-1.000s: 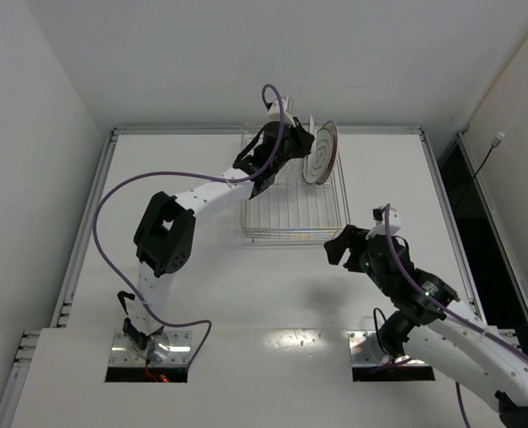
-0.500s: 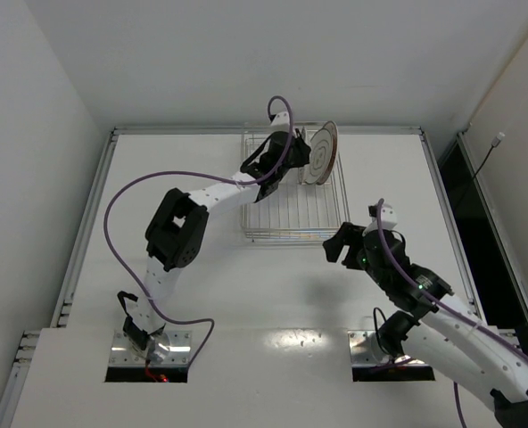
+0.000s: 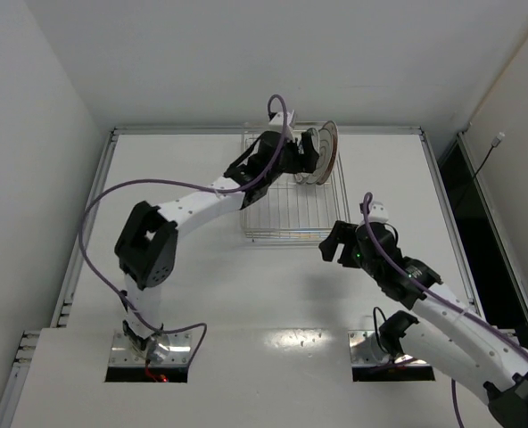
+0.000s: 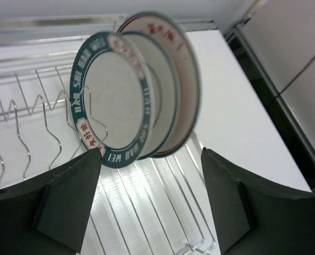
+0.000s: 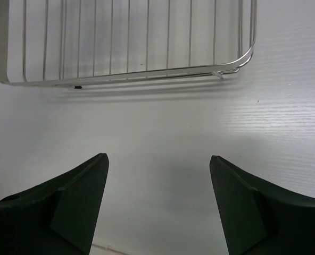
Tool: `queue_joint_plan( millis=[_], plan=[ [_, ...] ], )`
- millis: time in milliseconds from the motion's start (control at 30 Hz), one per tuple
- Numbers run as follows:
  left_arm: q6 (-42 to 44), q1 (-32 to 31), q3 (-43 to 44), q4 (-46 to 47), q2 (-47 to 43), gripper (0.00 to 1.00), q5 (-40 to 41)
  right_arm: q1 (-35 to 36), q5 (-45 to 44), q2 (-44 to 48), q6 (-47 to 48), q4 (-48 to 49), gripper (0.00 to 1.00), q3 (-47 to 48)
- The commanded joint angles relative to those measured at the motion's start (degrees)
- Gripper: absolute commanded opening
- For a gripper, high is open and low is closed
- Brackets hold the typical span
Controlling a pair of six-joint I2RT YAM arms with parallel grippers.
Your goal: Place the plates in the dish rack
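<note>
From above, the plates (image 3: 321, 153) stand on edge at the dish rack's (image 3: 291, 214) far right corner, faces turned toward the left claw (image 3: 305, 162), the nearer one. That arm stretches long across the rack's far left. The right claw (image 3: 334, 251) hangs off the rack's near right corner.

Left wrist: the claw gapes wide and empty, facing the green-rimmed plate (image 4: 112, 106). Two more plates stand behind it between the prongs (image 4: 51, 133).

Right wrist: the claw is wide open and empty over the worktop (image 5: 163, 127), just outside the rack's near rail.

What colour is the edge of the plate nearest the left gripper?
The round white plate has a dark green rim; clearest in left wrist view.
</note>
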State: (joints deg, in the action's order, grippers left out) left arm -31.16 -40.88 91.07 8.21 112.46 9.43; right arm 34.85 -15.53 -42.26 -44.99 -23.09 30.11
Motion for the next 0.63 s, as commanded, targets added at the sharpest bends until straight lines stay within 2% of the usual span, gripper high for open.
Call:
queue_joint_plan(
  millis=[0,100,167,200,233,267,300,333,400,433,467,600],
  plan=[
    [5.6,-1.3,-2.4,1.6,-15.6,0.73,0.1,-0.5,2.3,-1.1,0.3,3.3,0.75,1.6],
    [12.2,-4.5,-11.9,2.9,-25.1,0.74,3.5,-1.0,3.6,-2.2,0.3,5.0,0.76,1.6],
    [17.3,-7.1,-21.9,2.9,-34.5,0.74,7.7,-1.7,5.3,-4.3,1.8,5.7,0.82,3.6],
    [19.0,-8.1,-25.2,2.9,-37.6,0.74,10.5,-1.7,5.3,-5.2,2.6,5.2,0.83,4.8],
    [20.8,-8.9,-32.0,2.0,-43.8,0.74,17.4,-1.7,5.3,-6.7,3.5,3.3,0.86,7.3],
    [20.8,-8.9,-35.5,1.5,-47.0,0.77,20.4,-1.7,4.1,-6.7,5.1,2.1,0.87,8.5],
    [21.7,-8.9,-42.6,0.9,-53.4,0.81,23.1,-1.7,0.9,-6.7,5.7,1.0,0.91,10.3],
    [22.4,-8.3,-46.2,0.9,-53.5,0.81,25.4,-1.7,-0.3,-6.7,6.2,0.1,0.91,10.3],
    [23.9,-8.3,-53.2,2.9,-61.2,0.82,31.7,-1.7,-1.1,-6.2,8.1,-0.6,0.93,10.8],
    [26.7,-12.2,-56.8,5.4,-62.8,0.87,34.8,-1.7,-2.0,-5.6,8.8,-0.6,0.93,11.4],
    [27.3,-14.8,-55.2,3.3,-63.6,0.87,39.9,-1.7,-2.8,-6.6,10.0,-2.6,0.93,12.2],
    [31.2,-17.8,-55.7,4.0,-61.3,0.92,46.0,-1.7,-8.3,-8.8,10.0,-7.8,0.94,17.6]
  ],
)
